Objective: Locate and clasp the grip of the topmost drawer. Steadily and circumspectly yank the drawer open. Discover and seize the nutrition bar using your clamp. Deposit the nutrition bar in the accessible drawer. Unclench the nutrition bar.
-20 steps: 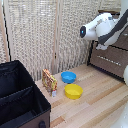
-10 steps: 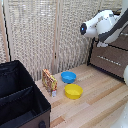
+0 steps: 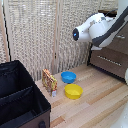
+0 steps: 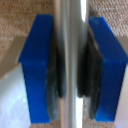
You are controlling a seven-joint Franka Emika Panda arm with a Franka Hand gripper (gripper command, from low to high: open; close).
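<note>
In the wrist view my clamp (image 4: 70, 65) is shut on the topmost drawer's silver bar (image 4: 70, 30). The bar runs between the dark pads (image 4: 56, 70), which are backed by blue blocks. The grey-brown drawer front (image 4: 15, 15) shows behind them. In the exterior view the white arm (image 3: 95, 29) reaches to the top of the dark dresser (image 3: 111, 59) at the exterior view's right. The arm's bulk hides the clamp there. The nutrition bar (image 3: 49, 80) stands upright on the wooden table top, apart from the arm and next to the bowls.
A blue bowl (image 3: 68, 77) and a yellow bowl (image 3: 73, 91) sit on the table top beside the bar. A black open bin (image 3: 20, 102) fills the exterior view's lower left. A woven screen (image 3: 40, 35) stands behind. The lower drawer (image 3: 107, 62) is shut.
The arm's elbow has moved toward the exterior view's left and slightly down, away from the dresser. The bar and bowls have not moved.
</note>
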